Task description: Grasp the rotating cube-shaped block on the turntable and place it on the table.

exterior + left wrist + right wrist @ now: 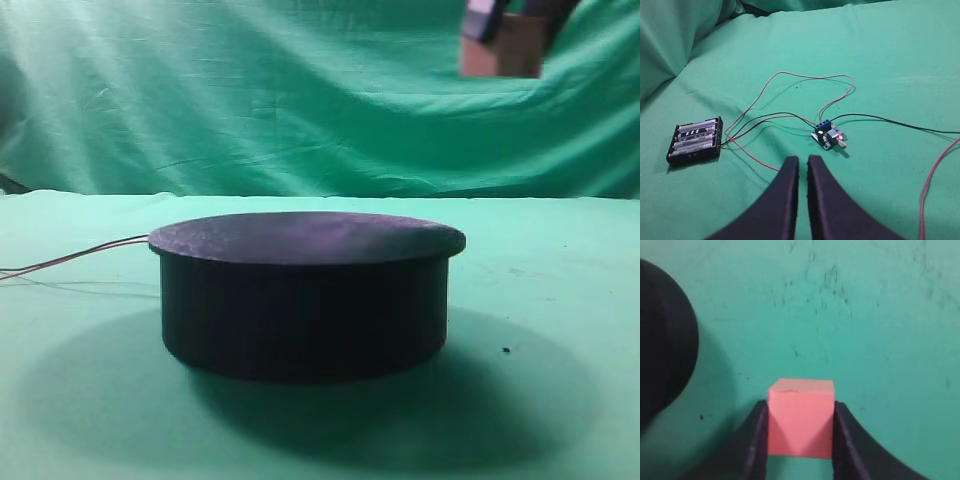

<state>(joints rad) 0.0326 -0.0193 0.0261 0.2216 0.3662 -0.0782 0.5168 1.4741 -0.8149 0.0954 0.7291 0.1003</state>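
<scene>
My right gripper [800, 412] is shut on the cube-shaped block [800, 418], a salmon cube held between both black fingers above the green table [880, 340]. In the exterior high view the block [505, 50] hangs high at the top right, well above and right of the black turntable [305, 290], whose flat top is bare. The turntable's edge shows at the left of the right wrist view [662, 340]. My left gripper [802, 162] is shut and empty above the table [890, 60], away from the turntable.
A black battery holder [695, 141] and a small blue circuit board [828, 135] lie on the cloth in the left wrist view, joined by thin red and black wires [790, 80]. Wires [70, 258] lead left from the turntable. Wrinkled green backdrop [250, 90] behind.
</scene>
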